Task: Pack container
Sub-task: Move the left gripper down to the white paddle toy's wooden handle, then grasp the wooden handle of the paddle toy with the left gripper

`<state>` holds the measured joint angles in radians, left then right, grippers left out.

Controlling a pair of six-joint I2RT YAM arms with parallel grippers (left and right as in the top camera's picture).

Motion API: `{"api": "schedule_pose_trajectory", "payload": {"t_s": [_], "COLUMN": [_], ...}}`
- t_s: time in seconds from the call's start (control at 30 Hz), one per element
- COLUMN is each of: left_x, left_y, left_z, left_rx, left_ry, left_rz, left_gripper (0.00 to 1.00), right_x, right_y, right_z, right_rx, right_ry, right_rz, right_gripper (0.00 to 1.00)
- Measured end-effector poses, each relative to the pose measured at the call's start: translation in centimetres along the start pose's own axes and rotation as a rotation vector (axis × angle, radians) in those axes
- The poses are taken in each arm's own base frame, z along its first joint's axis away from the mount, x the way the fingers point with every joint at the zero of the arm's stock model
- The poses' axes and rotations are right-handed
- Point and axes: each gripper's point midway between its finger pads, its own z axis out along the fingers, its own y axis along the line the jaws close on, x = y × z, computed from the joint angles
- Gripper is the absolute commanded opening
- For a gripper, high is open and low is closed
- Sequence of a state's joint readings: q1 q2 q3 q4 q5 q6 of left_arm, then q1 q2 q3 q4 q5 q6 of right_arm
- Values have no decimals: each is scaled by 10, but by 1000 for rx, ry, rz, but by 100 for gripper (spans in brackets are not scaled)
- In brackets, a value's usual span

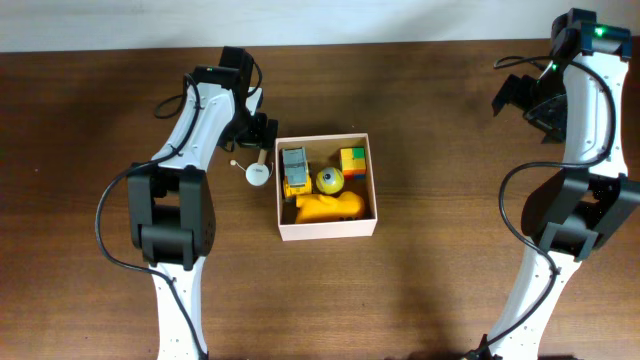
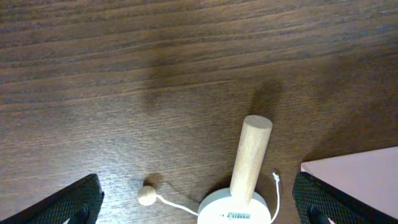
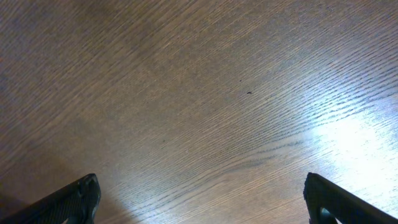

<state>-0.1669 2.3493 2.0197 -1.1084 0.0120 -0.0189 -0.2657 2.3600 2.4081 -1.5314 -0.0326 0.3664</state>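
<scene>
The container (image 1: pixel 324 228), a square shallow pale pink cardboard box, sits mid-table and holds a grey toy truck (image 1: pixel 294 166), a yellow ball (image 1: pixel 330 181), a yellow figure (image 1: pixel 328 206) and a coloured block cube (image 1: pixel 352 161). Its corner shows in the left wrist view (image 2: pixel 360 180). A small white drum toy with a wooden handle (image 1: pixel 257 172) and a bead on a string (image 2: pixel 147 196) lies on the table just left of the box; the handle (image 2: pixel 250 155) points away. My left gripper (image 1: pixel 258 135) is open above it, fingers either side (image 2: pixel 199 205). My right gripper (image 1: pixel 520 95) is open and empty over bare table (image 3: pixel 199 199).
The dark wooden table (image 1: pixel 450 280) spreads around the box. A pale wall edge (image 1: pixel 320 20) runs along the far side. Both arm bases stand at the front edge, left and right.
</scene>
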Motion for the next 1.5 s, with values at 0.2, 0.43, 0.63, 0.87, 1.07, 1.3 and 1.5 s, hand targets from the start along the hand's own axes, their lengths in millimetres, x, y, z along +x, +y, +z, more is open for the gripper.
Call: {"api": "schedule_pose_trajectory", "payload": {"t_s": [0.2, 0.43, 0.63, 0.87, 1.07, 1.3, 1.5], "left_x": [-1, 1, 1, 1, 1, 5, 14], "left_y": [-1, -3, -4, -4, -3, -3, 9], "left_z": [1, 7, 8, 8, 8, 7, 15], "left_rx": [8, 36, 53, 51, 51, 47, 2], "left_ry": [-4, 7, 10, 10, 12, 28, 72], "left_rz": [3, -3, -7, -7, -8, -29, -119], "left_gripper": [99, 99, 99, 99, 99, 99, 99], "right_x": [0, 0, 0, 0, 0, 0, 0], "right_y": [0, 0, 0, 0, 0, 0, 0], "right_z": [0, 0, 0, 0, 0, 0, 0], "right_rx": [0, 0, 0, 0, 0, 0, 0], "right_ry": [0, 0, 0, 0, 0, 0, 0], "right_rz": [0, 0, 0, 0, 0, 0, 0], "right_gripper": [99, 99, 99, 99, 99, 99, 99]}}
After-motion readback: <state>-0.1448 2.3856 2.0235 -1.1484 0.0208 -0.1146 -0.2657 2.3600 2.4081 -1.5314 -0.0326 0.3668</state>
